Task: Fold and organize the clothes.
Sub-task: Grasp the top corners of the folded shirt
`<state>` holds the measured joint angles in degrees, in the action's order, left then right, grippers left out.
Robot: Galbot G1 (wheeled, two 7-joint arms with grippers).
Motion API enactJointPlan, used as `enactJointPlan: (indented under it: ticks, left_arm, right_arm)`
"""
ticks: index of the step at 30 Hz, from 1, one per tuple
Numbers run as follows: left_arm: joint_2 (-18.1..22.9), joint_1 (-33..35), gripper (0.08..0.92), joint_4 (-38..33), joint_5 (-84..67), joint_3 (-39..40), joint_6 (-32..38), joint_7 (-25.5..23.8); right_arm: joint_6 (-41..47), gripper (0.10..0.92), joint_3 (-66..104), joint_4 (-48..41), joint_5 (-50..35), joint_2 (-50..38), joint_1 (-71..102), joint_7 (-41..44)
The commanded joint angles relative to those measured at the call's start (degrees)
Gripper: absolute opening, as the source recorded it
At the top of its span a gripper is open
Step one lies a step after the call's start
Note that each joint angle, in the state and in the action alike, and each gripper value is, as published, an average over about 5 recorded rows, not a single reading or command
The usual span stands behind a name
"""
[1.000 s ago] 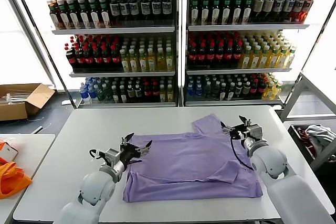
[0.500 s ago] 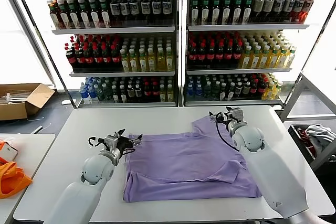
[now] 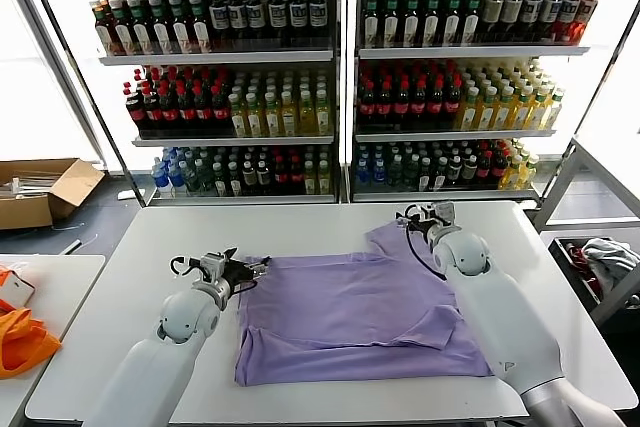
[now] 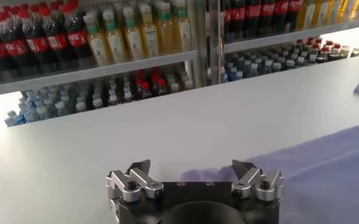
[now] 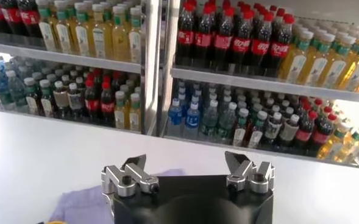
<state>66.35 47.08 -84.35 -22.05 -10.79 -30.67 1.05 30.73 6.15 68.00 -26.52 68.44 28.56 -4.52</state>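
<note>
The lavender T-shirt lies spread on the white table, one sleeve reaching toward the far edge. My left gripper is open and empty at the shirt's far left corner, just off the cloth. In the left wrist view the gripper sits low over the table with the shirt's edge beside it. My right gripper is open and empty at the tip of the far right sleeve. In the right wrist view the gripper has a bit of purple fabric beneath it.
Shelves of bottles stand behind the table. A cardboard box sits on the floor at far left. Orange fabric lies on a side table at left. A grey-white cloth bundle lies in a rack at right.
Both arms have reached forward: the left gripper moved from over the shirt to its far left corner, the right gripper moved to the far sleeve tip. The shirt has not moved.
</note>
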Motion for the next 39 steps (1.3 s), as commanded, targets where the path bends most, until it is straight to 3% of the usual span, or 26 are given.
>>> enactJointPlan:
  ticks: [1,15,20,23,39]
  left_arm:
    - [0.08,0.53,0.822,-0.86,-2.03,-0.03,-1.43,0.93]
    - [0.68,2.01,0.822,-0.62,-1.86,-0.18,-1.54,0.92]
    - [0.82,3.06,0.75,-1.18,-1.45,-0.05,-1.52,0.69]
    - [0.78,3.45,0.663,-1.21,-1.44,0.1,-1.45,0.5]
    - [0.54,4.05,0.204,-0.93,-1.57,0.08,-0.83,0.19]
  right_arm:
    - [-0.07,0.823,1.43,-2.49,-0.03,1.4,0.64,-0.09]
    - [-0.54,0.823,2.45,-3.99,1.19,3.75,2.37,-0.07]
    - [-0.36,0.809,2.58,-2.86,1.7,3.58,3.89,-0.64]
    - [-0.35,0.753,2.69,-2.31,1.9,3.59,4.76,-0.87]
    - [-1.77,0.288,2.38,-1.2,2.67,3.65,5.81,1.57]
